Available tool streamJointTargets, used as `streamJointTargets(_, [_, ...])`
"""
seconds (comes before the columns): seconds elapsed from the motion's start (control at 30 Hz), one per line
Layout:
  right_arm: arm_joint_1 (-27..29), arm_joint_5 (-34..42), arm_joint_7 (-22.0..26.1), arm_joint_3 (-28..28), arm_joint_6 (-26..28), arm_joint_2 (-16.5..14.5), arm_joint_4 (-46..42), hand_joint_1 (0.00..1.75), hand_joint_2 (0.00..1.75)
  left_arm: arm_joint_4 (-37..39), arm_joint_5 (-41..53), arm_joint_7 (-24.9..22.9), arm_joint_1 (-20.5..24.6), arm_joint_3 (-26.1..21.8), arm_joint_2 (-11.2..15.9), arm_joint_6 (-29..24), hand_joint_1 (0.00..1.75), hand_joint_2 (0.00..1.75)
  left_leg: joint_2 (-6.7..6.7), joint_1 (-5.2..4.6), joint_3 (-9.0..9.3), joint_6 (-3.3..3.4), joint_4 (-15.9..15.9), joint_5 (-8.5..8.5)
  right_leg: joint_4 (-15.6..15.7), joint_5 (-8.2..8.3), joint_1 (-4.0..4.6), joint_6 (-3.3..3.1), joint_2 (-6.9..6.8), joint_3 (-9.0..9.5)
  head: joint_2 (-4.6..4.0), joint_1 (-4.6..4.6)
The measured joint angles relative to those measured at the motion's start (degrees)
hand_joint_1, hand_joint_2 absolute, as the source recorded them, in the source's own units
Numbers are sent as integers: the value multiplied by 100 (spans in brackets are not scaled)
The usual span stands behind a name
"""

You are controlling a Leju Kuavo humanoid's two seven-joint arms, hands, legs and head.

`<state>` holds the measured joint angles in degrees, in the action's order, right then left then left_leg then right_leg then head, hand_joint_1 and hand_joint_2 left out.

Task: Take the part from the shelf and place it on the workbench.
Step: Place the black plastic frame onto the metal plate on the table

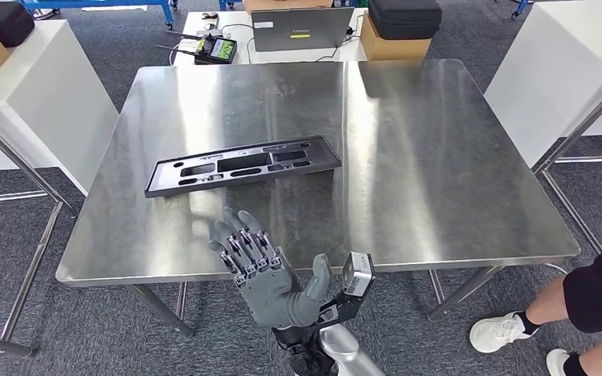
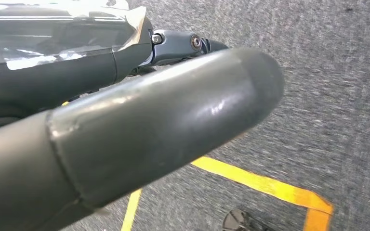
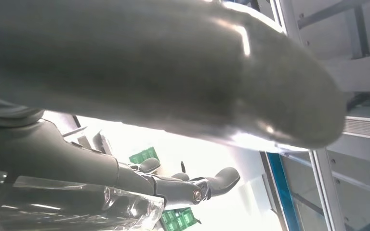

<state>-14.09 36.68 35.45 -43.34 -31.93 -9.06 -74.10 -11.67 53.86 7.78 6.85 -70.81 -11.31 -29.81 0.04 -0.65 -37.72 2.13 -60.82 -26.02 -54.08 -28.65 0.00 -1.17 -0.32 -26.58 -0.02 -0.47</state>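
While the head view looks down, the shiny metal worktop [image 1: 407, 157] is in the middle of the picture. The part [image 1: 243, 165], a long flat black frame with holes in it, lies flat on the worktop, toward its left side. No hand touches it. The right hand [image 1: 270, 270] is raised at the near edge of the worktop, just in front of the part but apart from it. Its palm faces me and its fingers are open but close together, and it holds nothing. Behind the worktop is a white table with a grey laptop [image 1: 302, 29], a green-screened remote [image 1: 216, 49] with wires, and a black case [image 1: 404, 17] on a brown box [image 1: 392, 47]. At the lower right, a person's leg and white shoe [image 1: 500, 330] stand on the grey carpet.

From the left wrist view, the thick grey thumb [image 2: 149, 130] of the left hand [image 2: 67, 82] runs across the picture, with a dark finger beside it. Under them is grey carpet with a yellow tape line [image 2: 265, 185]. I cannot tell if this hand is wide or narrow, and nothing can be seen in it.

From the right wrist view, the right hand's thumb [image 3: 173, 72] is big and close. A dark finger [image 3: 183, 185] reaches out straight below it, with nothing held. Green boards [image 3: 144, 155] and a bright blurry room show behind.
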Motion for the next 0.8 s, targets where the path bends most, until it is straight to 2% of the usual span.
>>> streamJointTargets(0.07, [-18, 7, -6, -51, 108, 12, 28, 0, 0, 0, 10, 43, -7, 1, -6, -9, 0, 0, -18, 77, -182, -105, -664, -562, -12, 108, -9, -23, -9, -110, 0, -18])
streamJointTargets(0.1, [-31, 16, -20, -77, 178, 22, 44, 0, 0, 0, -1, 84, -8, 1, -5, 0, 0, 0, -19, 120, -243, -154, -989, -716, -25, 160, -15, -9, -14, -169, 0, -22])
streamJointTargets(0.13, [-48, 35, -45, -104, 263, 37, 63, 0, 0, 0, -23, 145, -10, 1, -5, 23, 0, 0, -17, 162, -242, -198, -1190, -732, -45, 207, -25, 20, -20, -244, 0, -21])
streamJointTargets(0.17, [-69, 63, -76, -128, 350, 53, 81, 0, 0, 0, -54, 216, -12, 0, -5, 56, 0, 0, -16, 201, -160, -235, -1220, -636, -76, 246, -42, 51, -25, -321, 0, -22])
streamJointTargets(0.2, [-97, 106, -108, -151, 439, 72, 98, 0, 0, 0, -90, 305, -14, -1, -3, 107, 0, 0, -15, 238, 25, -268, -1040, -477, -118, 274, -64, 85, -28, -396, 0, -22])
streamJointTargets(0.23, [-130, 157, -134, -174, 523, 91, 110, 0, 0, 0, -125, 410, -15, -2, -1, 171, 0, 0, -17, 275, 286, -305, -706, -350, -172, 294, -83, 117, -28, -464, 0, -25])
streamJointTargets(0.3, [-199, 268, -158, -215, 651, 136, 119, 0, 0, 0, -184, 614, -17, -2, 8, 311, 0, 0, -42, 293, 737, -359, -33, -315, -281, 327, -78, 177, -26, -589, 0, -34])
streamJointTargets(0.33, [-228, 312, -158, -232, 690, 164, 121, 0, 0, 0, -204, 694, -17, -2, 14, 367, 0, 0, -53, 285, 829, -353, 149, -356, -317, 352, -63, 216, -26, -633, 0, -36])
streamJointTargets(0.37, [-249, 347, -157, -249, 717, 197, 123, 0, 0, 0, -217, 752, -21, -1, 19, 411, 0, 0, -62, 255, 831, -314, 210, -377, -331, 388, -49, 269, -25, -670, 0, -33])
streamJointTargets(0.4, [-263, 377, -150, -262, 740, 234, 128, 0, 0, 0, -227, 808, -31, -1, 27, 454, 0, 0, -53, 238, 769, -242, 220, -348, -336, 427, -42, 330, -21, -694, 0, -23])
streamJointTargets(0.43, [-269, 403, -136, -273, 758, 273, 133, 0, 0, 0, -246, 868, -41, -2, 35, 506, 0, 0, -37, 218, 727, -159, 232, -302, -364, 417, -51, 367, -13, -734, 0, -25])
streamJointTargets(0.47, [-268, 423, -104, -284, 790, 311, 138, 0, 0, -1, -264, 943, -53, -2, 49, 587, 0, 0, -22, 196, 674, -68, 243, -243, -460, 326, -58, 373, -5, -804, 0, -16])
streamJointTargets(0.5, [-260, 436, -46, -288, 827, 351, 139, 0, 0, -1, -279, 1034, -65, -3, 73, 701, 0, 0, -8, 182, 611, 18, 255, -181, -659, 149, -65, 342, 4, -900, 0, -5])
streamJointTargets(0.53, [-232, 423, 28, -284, 861, 390, 134, 0, 0, -2, -284, 1128, -76, -3, 101, 848, 0, 0, -1, 164, 555, 80, 253, -121, -968, -100, -74, 282, 8, -1015, 0, 7])
streamJointTargets(0.57, [-174, 383, 119, -263, 891, 426, 112, 0, 0, -3, -268, 1215, -89, -3, 140, 1030, 0, 0, -1, 145, 475, 123, 252, -61, -1337, -348, -70, 228, 10, -1125, 0, 22])
streamJointTargets(0.6, [-77, 310, 207, -217, 900, 463, 65, 0, 0, -3, -235, 1288, -102, -1, 180, 1233, 0, 0, -1, 125, 396, 145, 249, -1, -1686, -526, -66, 201, 12, -1194, 0, 29])
streamJointTargets(0.63, [58, 198, 274, -140, 880, 498, -9, 0, 0, -4, -190, 1344, -114, 7, 215, 1434, 0, 0, -2, 105, 313, 152, 246, 61, -1918, -603, -58, 205, 14, -1195, 0, 30])
streamJointTargets(0.67, [216, 65, 318, -34, 819, 526, -104, 0, 0, -5, -142, 1382, -125, 21, 247, 1603, 0, 0, -3, 86, 236, 157, 243, 118, -1971, -575, -45, 233, 16, -1110, 0, 30])
streamJointTargets(0.7, [381, -80, 336, 100, 719, 547, -212, 0, 0, -6, -97, 1411, -133, 38, 270, 1731, 0, 0, -4, 70, 166, 156, 241, 175, -1823, -472, -27, 267, 17, -924, 0, 30])
streamJointTargets(0.73, [531, -209, 336, 252, 600, 557, -321, 0, 0, -7, -65, 1432, -139, 56, 289, 1810, 0, 0, -5, 59, 108, 151, 240, 231, -1487, -360, 1, 278, 16, -641, 0, 30])
streamJointTargets(0.8, [747, -386, 322, 547, 390, 558, -510, 0, 0, -7, -25, 1468, -142, 80, 309, 1885, 0, 0, 3, 34, 29, 115, 235, 337, -611, -297, 73, 222, 10, -16, 0, 27])
